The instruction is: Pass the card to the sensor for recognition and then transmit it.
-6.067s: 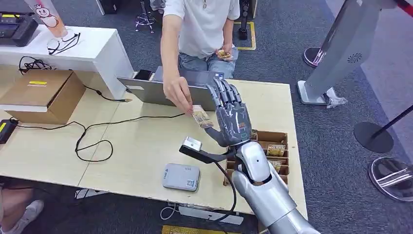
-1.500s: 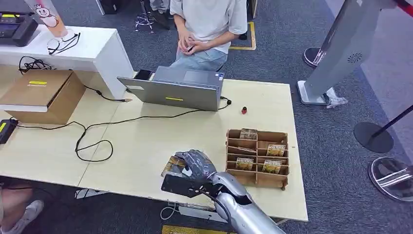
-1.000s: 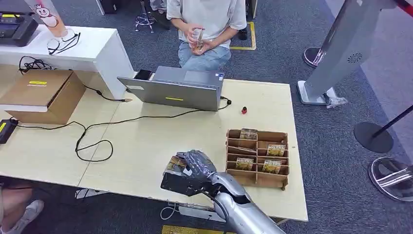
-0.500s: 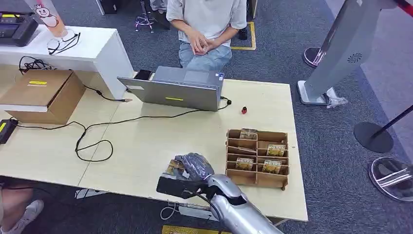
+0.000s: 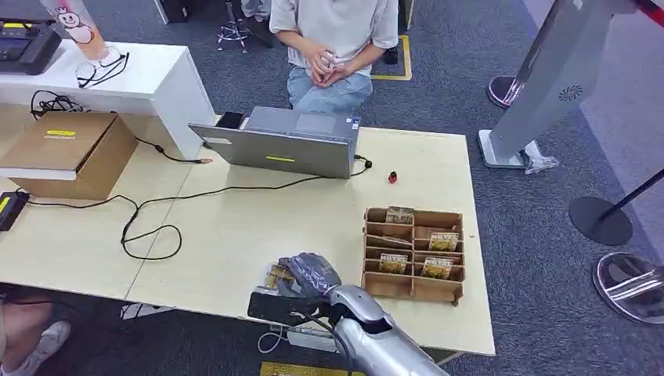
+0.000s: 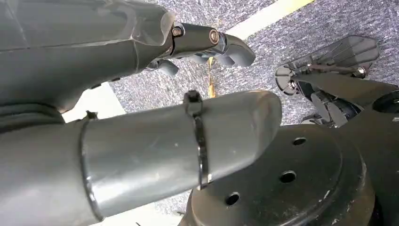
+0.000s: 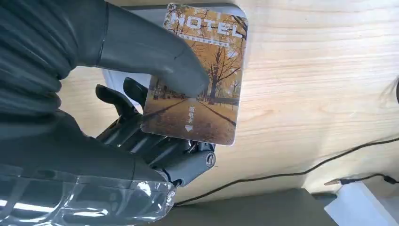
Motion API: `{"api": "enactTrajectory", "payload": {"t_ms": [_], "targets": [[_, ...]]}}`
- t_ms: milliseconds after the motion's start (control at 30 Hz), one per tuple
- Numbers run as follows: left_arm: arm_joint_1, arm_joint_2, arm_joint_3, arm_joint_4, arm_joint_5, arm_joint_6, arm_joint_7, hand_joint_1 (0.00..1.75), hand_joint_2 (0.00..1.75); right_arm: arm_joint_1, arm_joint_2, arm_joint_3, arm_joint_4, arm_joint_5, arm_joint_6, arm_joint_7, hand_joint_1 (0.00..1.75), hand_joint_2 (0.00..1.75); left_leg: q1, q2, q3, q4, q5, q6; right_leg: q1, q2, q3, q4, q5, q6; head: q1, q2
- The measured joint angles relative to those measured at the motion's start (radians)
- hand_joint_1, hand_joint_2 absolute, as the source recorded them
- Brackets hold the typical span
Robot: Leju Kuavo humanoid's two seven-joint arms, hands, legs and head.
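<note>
One card (image 7: 202, 80) sits pinched in the right hand's (image 5: 307, 274) fingers (image 7: 155, 61) above the pale wooden table (image 5: 235, 227), left hand's (image 6: 207, 44) grasp unclear.

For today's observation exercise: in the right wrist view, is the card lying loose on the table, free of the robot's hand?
No: the right hand holds the card, with its thumb pressed on the printed face and its fingers underneath.

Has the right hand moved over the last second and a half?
Yes. The right hand, holding the card, has drifted slightly toward the table's near edge, away from the laptop.
</note>
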Motion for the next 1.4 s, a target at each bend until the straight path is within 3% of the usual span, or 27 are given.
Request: {"api": "enactTrajectory", "payload": {"t_ms": [1400], "targets": [[-0.004,0.001,0.005,0.0,0.005,0.008,0.016,0.0,0.0,-0.063,0.029,-0.01,0.161,-0.056,-0.045,0.056,1.75,1.75,0.0,0.0,0.0,0.0,0.0,0.0,0.0,0.0,0.0,0.0,0.0,0.0,0.0,0.0]]}}
